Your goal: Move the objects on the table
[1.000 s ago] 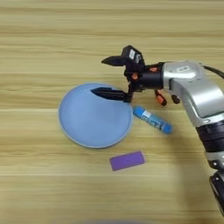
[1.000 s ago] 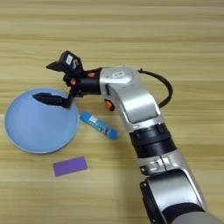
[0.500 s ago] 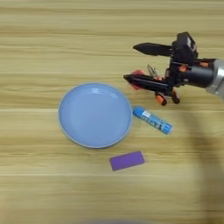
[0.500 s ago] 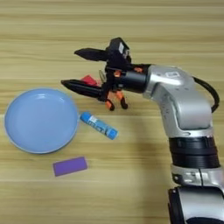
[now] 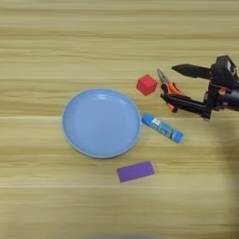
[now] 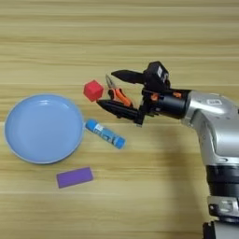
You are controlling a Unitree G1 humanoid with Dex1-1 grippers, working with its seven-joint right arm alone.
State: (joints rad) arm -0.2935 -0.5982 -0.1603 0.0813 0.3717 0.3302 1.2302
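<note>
Hand (image 6: pixel 108 88) pulled right off round plate (image 5: pixel 101 122), fingers spread.

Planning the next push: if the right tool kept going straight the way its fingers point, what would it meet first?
Probably the orange-handled pliers, lying between the open fingers of the right tool, then the small red cube just beyond. Its height above them is unclear, so it might pass over.

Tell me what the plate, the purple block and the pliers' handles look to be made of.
The light-blue plate looks like smooth plastic or glazed ceramic: its rim shows a soft sheen. The purple block looks matte, perhaps foam or painted wood; no highlights. The pliers have orange grips, probably rubbery plastic, and dull grey jaws, likely metal.
</note>
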